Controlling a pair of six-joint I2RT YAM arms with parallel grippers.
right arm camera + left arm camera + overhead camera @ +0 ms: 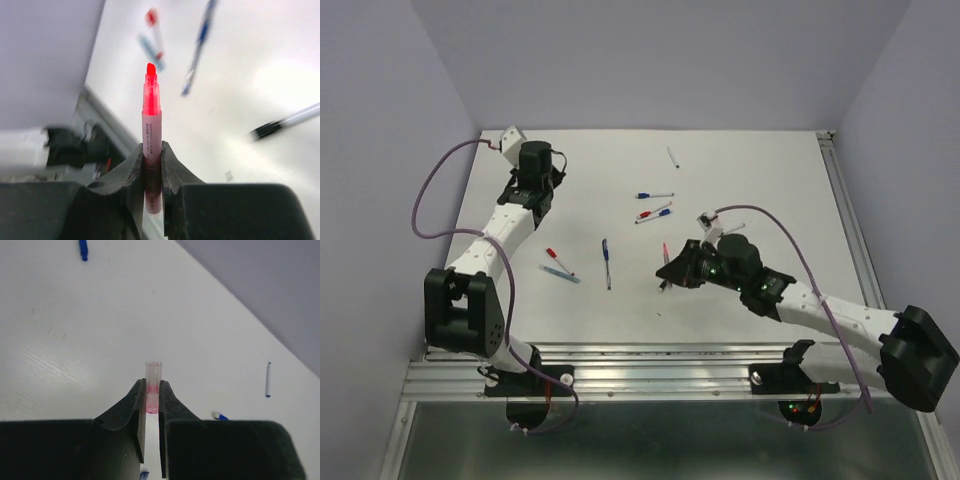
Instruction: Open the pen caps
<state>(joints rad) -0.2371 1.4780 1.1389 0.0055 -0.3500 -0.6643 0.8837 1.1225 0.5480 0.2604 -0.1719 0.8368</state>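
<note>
Holding the pink cap (153, 376) and the pink pen (151, 127) in separate claws, so this one counts as open.
Left claw (152, 391) pinches the cap at frame centre; right claw (152, 156) clamps the pen upright in frame, tip bare.

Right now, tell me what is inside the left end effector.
A clear pink cap, open end up, pinched in the left end effector. The fingers cover its lower sides.
</note>
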